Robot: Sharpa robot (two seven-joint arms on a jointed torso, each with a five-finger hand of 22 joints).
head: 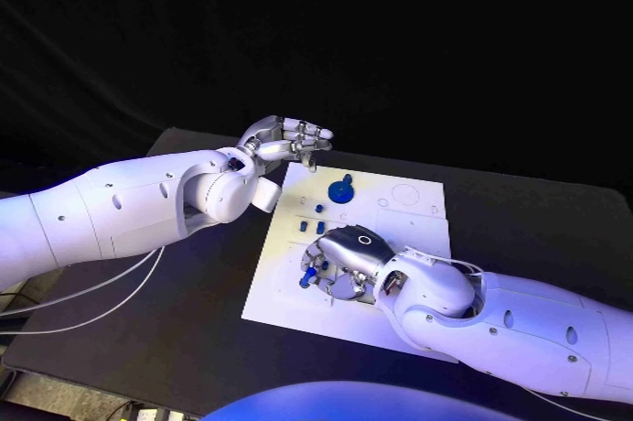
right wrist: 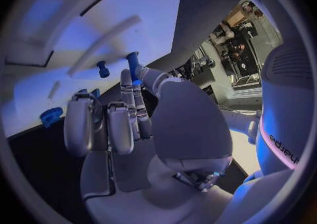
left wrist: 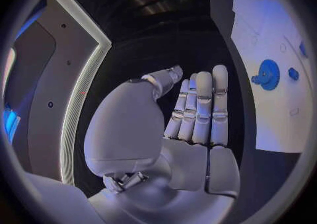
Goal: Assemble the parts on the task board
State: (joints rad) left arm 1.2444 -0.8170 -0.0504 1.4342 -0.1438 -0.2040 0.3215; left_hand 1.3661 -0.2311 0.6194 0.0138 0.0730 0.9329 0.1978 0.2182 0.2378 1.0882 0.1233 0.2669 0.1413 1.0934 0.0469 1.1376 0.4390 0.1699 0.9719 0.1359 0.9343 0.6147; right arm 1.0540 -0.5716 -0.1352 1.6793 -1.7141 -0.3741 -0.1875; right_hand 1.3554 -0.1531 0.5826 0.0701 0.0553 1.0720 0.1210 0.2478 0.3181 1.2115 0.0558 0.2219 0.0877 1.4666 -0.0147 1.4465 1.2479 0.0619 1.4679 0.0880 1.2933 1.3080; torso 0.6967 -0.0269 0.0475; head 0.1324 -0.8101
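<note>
- The right hand [head: 346,259] is pinching a small blue part [right wrist: 132,60] over the task board [head: 396,221], lower centre; it should lower it squarely.
- The left hand [head: 285,139], upper centre, is hovering with fingers [left wrist: 205,109] together, holding nothing.

black table [head: 158,329], dark backdrop [head: 396,55]

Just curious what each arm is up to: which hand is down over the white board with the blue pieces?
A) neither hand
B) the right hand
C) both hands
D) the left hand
B: the right hand is over the task board among the small blue parts, while the left hand hovers beyond the board's far corner.
</note>
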